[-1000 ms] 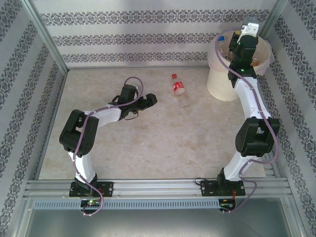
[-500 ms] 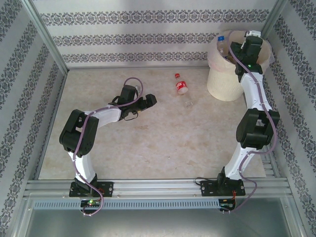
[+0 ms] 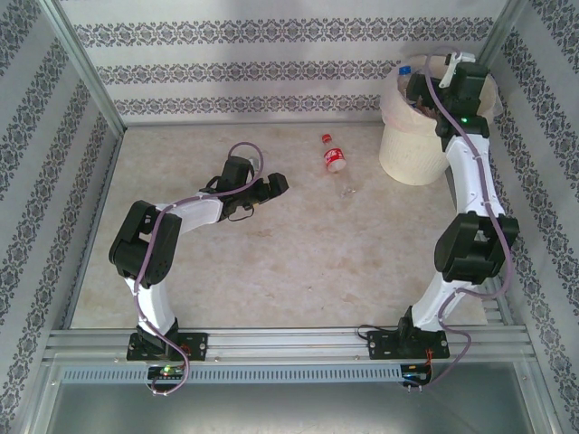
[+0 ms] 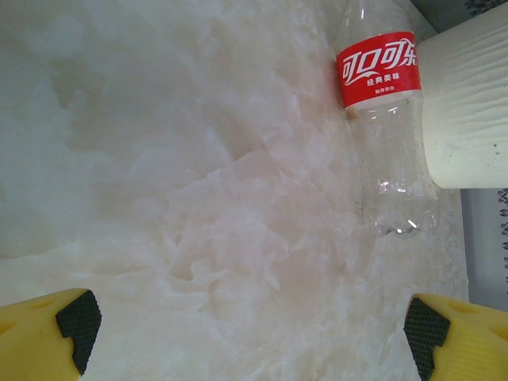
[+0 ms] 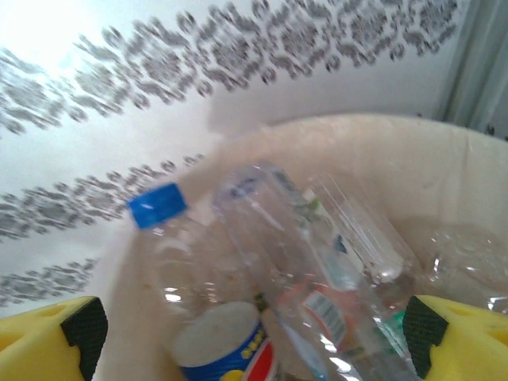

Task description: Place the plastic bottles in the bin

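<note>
One plastic bottle (image 3: 332,159) with a red label and red cap lies on the table left of the bin (image 3: 403,154). In the left wrist view this bottle (image 4: 382,119) rests beside the bin's cream wall (image 4: 468,103). My left gripper (image 3: 276,183) hovers low to the bottle's left, open (image 4: 250,333) over bare table. My right gripper (image 3: 423,90) hangs over the bin, open (image 5: 250,333) with nothing between its fingers. Inside the bin (image 5: 413,167) lie several clear bottles, one with a blue cap (image 5: 157,206) and one with a blue and red label (image 5: 230,349).
Patterned walls close the table at the back and both sides. A metal rail runs along the near edge by the arm bases. The bin stands in the far right corner against the wall.
My right gripper has opened over the bin and let go of a bottle, which now lies inside among the others. The left arm has not moved.
</note>
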Tool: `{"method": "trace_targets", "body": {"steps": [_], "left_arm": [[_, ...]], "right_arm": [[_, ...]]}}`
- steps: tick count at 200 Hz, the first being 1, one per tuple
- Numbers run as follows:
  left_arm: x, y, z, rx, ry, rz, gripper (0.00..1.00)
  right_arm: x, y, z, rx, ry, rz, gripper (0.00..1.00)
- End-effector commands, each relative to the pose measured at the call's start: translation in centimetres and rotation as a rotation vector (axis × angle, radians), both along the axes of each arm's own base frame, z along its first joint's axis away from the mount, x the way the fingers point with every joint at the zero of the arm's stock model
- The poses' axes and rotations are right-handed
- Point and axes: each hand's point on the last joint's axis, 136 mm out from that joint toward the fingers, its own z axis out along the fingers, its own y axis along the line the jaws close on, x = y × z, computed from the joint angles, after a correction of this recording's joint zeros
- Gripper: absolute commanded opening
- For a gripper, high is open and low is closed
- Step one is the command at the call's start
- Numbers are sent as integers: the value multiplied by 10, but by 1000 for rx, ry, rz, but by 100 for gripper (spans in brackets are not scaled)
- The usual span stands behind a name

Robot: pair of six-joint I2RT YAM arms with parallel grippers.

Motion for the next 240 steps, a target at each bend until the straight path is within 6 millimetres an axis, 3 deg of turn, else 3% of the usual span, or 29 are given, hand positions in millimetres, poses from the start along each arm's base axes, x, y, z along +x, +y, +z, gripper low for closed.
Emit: {"method": "trace_targets", "body": {"steps": [1, 44, 73, 104, 143, 174, 212, 240], "left_arm": [[0, -3, 4, 0, -6, -1, 100], [-1, -4, 6, -7, -8, 2, 100], [0, -1, 12, -12, -21, 22, 100], [-1, 4, 18, -18, -39, 56, 100], [-6, 18, 26, 15, -64, 101, 100], [-10, 29, 32, 44, -78, 142, 100], [-14, 42, 44, 56, -104, 203, 100], [-17, 53, 50, 84, -119, 236, 100]], "right_arm": [[-13, 26, 25, 18, -45, 84, 98], [-34, 70, 32, -1, -56, 188, 98], [-51, 124, 24, -18, -33, 339, 98], [-54, 176, -25, -151, 90, 434, 98], [-46, 209, -93, -237, 269, 466, 98], [-40, 219, -145, -279, 442, 462, 98], [-28, 206, -199, -309, 648, 371, 98], [-22, 208, -236, -296, 768, 371, 98]]}}
